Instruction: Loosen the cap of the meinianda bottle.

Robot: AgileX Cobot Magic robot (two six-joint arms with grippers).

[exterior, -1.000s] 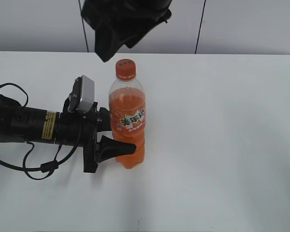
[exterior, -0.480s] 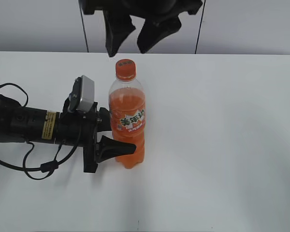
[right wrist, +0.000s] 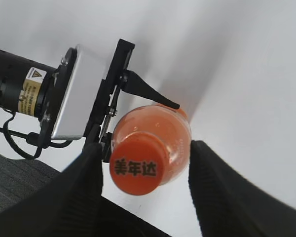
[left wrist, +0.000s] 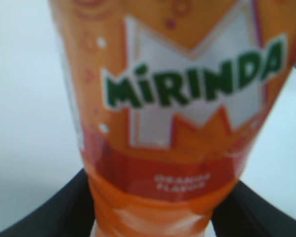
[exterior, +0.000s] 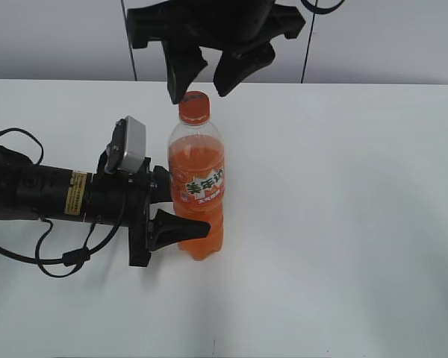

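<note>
The tall clear plastic bottle of orange drink (exterior: 197, 190) is stood upright on the white table (exterior: 343, 224), clamped low by the left end effector (exterior: 181, 211). The right end effector (exterior: 205, 83) is held open just above the small round orange cap (exterior: 194, 106), untouched.

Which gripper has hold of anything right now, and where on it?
The left gripper clamps the meinianda bottle around its lower body. The right gripper holds nothing; its fingers stand open around the cap.
</note>
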